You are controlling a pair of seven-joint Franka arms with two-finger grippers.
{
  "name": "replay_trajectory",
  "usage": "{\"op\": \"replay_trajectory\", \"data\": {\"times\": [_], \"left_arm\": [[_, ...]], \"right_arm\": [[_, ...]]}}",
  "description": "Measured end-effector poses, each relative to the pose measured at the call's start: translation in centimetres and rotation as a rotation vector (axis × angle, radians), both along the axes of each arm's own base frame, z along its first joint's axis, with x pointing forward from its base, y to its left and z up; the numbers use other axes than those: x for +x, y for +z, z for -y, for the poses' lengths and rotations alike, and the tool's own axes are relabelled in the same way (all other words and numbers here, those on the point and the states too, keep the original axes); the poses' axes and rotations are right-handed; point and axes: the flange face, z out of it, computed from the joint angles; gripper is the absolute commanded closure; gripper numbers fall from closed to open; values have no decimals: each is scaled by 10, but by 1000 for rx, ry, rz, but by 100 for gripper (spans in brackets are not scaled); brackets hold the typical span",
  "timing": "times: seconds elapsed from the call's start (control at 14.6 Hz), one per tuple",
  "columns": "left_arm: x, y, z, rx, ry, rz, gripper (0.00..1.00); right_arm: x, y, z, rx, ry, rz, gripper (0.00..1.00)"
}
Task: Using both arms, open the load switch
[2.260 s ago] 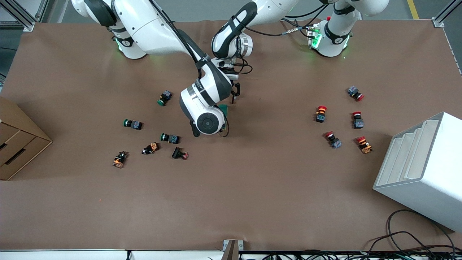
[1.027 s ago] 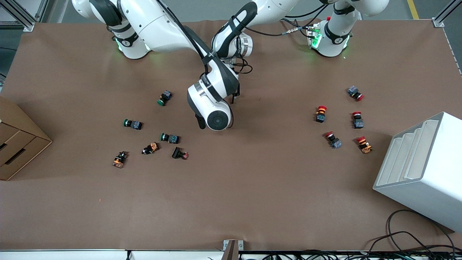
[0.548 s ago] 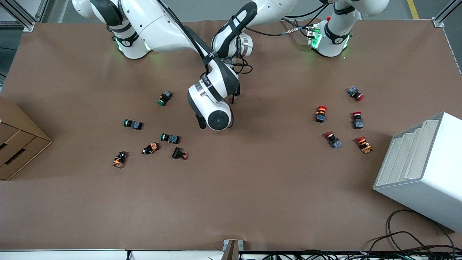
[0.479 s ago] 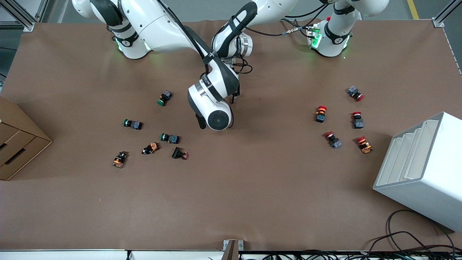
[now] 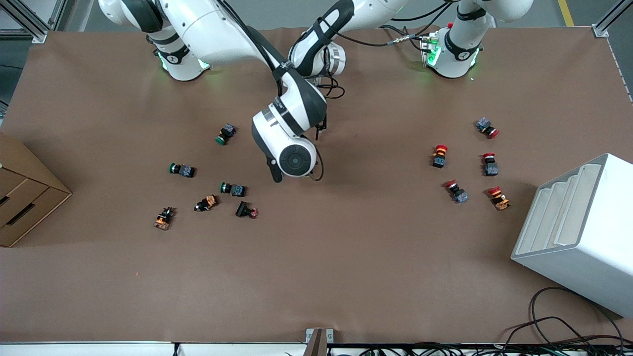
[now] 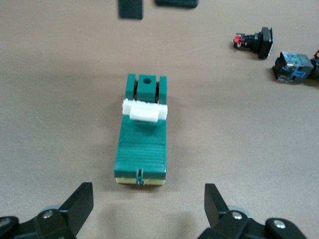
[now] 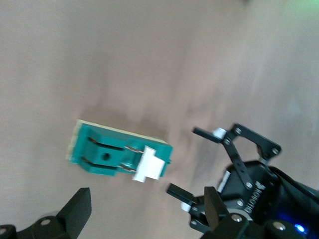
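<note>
The load switch (image 6: pixel 142 144) is a dark-green block with a white toggle (image 6: pixel 145 110), lying flat on the brown table mid-way between the arms. My left gripper (image 6: pixel 148 209) is open just short of one end of it, its fingers wider apart than the block. My right gripper (image 7: pixel 147 209) hangs open above the switch (image 7: pixel 114 152), touching nothing. The right wrist view also shows the left gripper (image 7: pixel 192 162) facing the toggle (image 7: pixel 148 167) end. In the front view the right arm's hand (image 5: pixel 295 160) hides the switch, with the left gripper (image 5: pixel 321 127) beside it.
Green-capped push-buttons (image 5: pixel 226 133) and others lie toward the right arm's end. Red-capped ones (image 5: pixel 439 155) lie toward the left arm's end. A cardboard box (image 5: pixel 24 198) and a white rack (image 5: pixel 578 232) stand at the table's ends. Two buttons (image 6: pixel 256 42) lie near the switch.
The right arm's hand has moved over the switch, which showed green beside it 2.3 s ago and is now covered. The left arm has barely moved.
</note>
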Motion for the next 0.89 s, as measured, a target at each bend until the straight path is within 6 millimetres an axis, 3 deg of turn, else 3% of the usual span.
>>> {"op": "replay_trajectory", "data": {"times": [0.14,0.34,0.62,0.89], "left_arm": [[3,16,4,31,19,-28,2],[9,51,12,52,42,-68,2],[27,104,25,39,109,-145,2],[75,164,21,58,243,-215,1]], "right_arm": [[22,8,21,20,79,39,0],[66,30,79,67,289,108,0],[122,98,191,201,539,171,0],[142,168,311,296,839,187,0]]}}
